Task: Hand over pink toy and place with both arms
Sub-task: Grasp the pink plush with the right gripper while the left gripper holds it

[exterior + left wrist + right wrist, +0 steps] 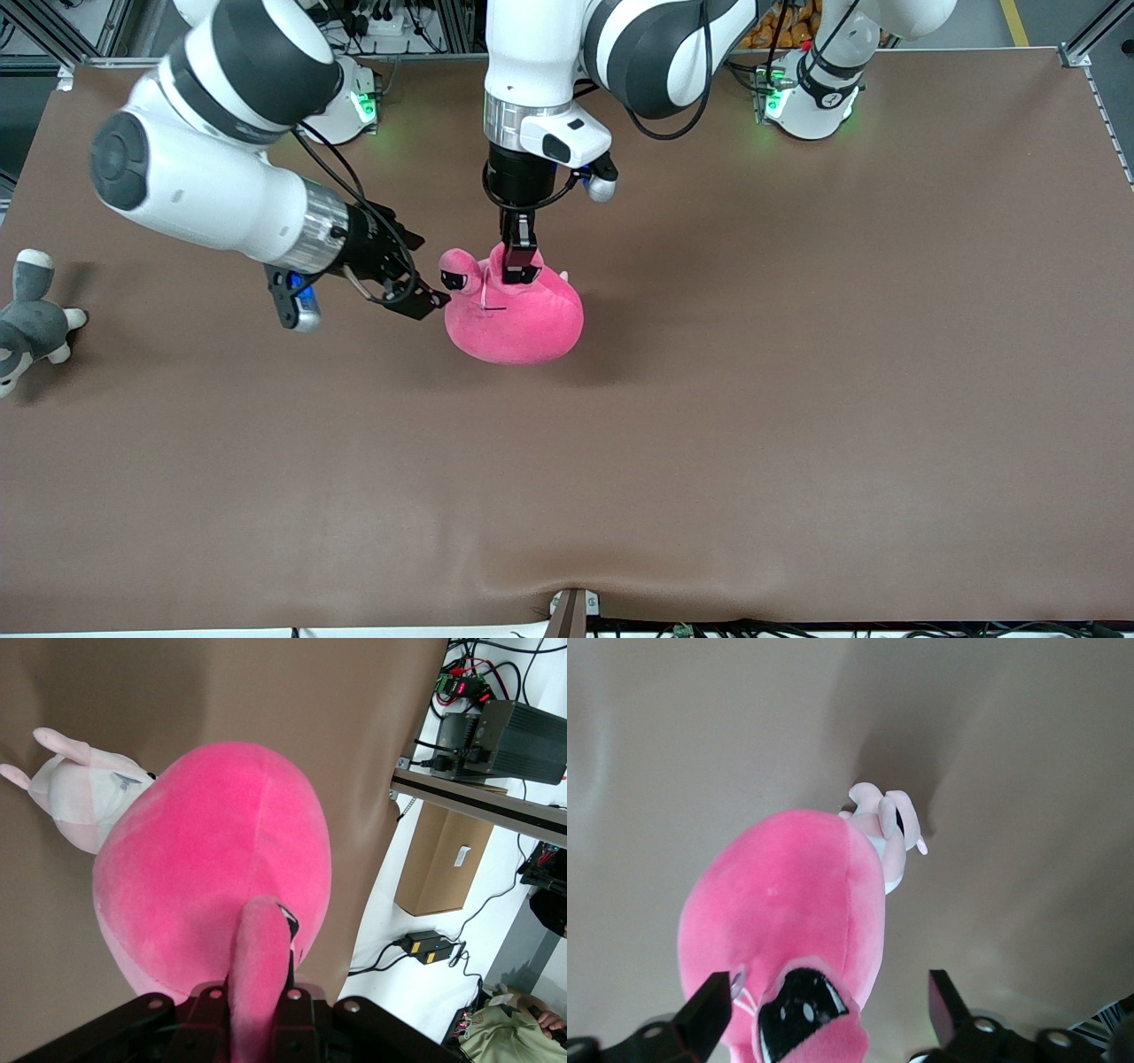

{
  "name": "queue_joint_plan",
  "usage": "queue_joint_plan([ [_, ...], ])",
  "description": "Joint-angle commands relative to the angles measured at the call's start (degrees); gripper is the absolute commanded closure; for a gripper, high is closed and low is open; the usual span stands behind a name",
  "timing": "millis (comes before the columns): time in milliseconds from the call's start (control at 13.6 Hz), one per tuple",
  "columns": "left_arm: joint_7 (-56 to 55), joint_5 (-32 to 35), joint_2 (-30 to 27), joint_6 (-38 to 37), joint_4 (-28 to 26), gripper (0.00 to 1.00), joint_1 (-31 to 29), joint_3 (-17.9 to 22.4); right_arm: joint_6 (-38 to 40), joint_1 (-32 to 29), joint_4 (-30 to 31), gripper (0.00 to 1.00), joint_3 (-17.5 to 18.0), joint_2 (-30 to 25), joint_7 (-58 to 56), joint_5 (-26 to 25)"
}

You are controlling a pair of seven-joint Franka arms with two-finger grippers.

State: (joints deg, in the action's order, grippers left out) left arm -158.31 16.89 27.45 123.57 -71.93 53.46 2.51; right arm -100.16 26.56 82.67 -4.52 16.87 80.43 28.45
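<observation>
Hanging from the left tool [522, 266], the pink toy [518, 315] sits above the middle of the brown tabletop [797, 399], casting a shadow on it. The left arm reaches straight down from above, and its tool is clamped shut on a small plush flap [259, 966] on top of the toy. The toy is a large round hot-pink plush with black angry eyes on a stubby head that points toward the right arm's end of the tabletop.

The right tool [425, 297] comes in from the side at the level of the toy's head, its fingers spread wide. In the right wrist view the toy's face [799, 1010] lies between the two open fingers [704, 1014], which are not yet pressing on it.

The toy looks soft, light and squashy, so it should give under a grip rather than slip. A pinch on the head or a protruding flap seems a surer hold than the wide rounded body.

A smaller pale pink puppy plush [80, 797] shows beside the toy. A grey-and-white plush [31, 319] lies at the right arm's end of the tabletop.
</observation>
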Motion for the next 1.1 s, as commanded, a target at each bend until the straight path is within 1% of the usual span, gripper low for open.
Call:
queue_joint_plan([
  [0, -9.4, 2.4, 1.0, 0.4, 1.9, 1.0, 1.0, 0.9, -2.3, 1.0, -0.3, 0.46, -0.7, 0.2, 1.9, 1.3],
  [73, -9.4, 2.4, 1.0, 0.4, 1.9, 1.0, 1.0, 0.9, -3.7, 2.0, -0.2, 0.6, -0.7, 0.3, 2.8, 1.8],
  [147, -9.5, 2.4, 1.0, 0.4, 1.9, 1.0, 1.0, 0.9, -4.6, 3.1, -0.3, 0.61, -0.7, 0.8, 3.6, 1.8],
  [293, -10.1, 2.4, 1.0, 0.4, 1.9, 1.0, 1.0, 1.0, -6.6, 3.5, -0.3, 0.64, -0.7, 1.1, 4.8, 2.0],
  [366, -10.2, 2.4, 1.0, 0.4, 1.9, 1.0, 1.0, 1.1, -6.8, 3.6, -0.3, 0.75, -0.7, 1.1, 4.8, 2.0],
  [440, -10.2, 2.4, 0.9, 0.4, 1.8, 1.0, 1.0, 1.1, -6.9, 3.7, -0.3, 0.98, -0.7, 1.1, 4.8, 2.0],
  [513, -10.2, 2.4, 0.9, 0.4, 1.8, 1.0, 1.0, 1.2, -6.8, 3.7, -0.4, 1.0, -0.7, 1.1, 4.8, 2.0],
  [660, -10.3, 2.4, 0.7, 0.4, 1.8, 1.0, 1.0, 1.4, -6.4, 2.8, -0.5, 1.0, -0.7, 1.0, 4.6, 2.1],
  [806, -10.1, 2.5, 0.5, 0.0, 1.7, 0.01, 0.9, 1.4, -6.4, 2.1, -0.7, 1.0, -0.8, 1.0, 4.4, 2.1],
  [1026, -9.4, 2.5, 0.1, 0.0, 1.7, 0.0, 0.6, 1.5, -6.1, -0.1, -0.8, 1.0, -0.9, 0.8, 4.3, 3.9],
])
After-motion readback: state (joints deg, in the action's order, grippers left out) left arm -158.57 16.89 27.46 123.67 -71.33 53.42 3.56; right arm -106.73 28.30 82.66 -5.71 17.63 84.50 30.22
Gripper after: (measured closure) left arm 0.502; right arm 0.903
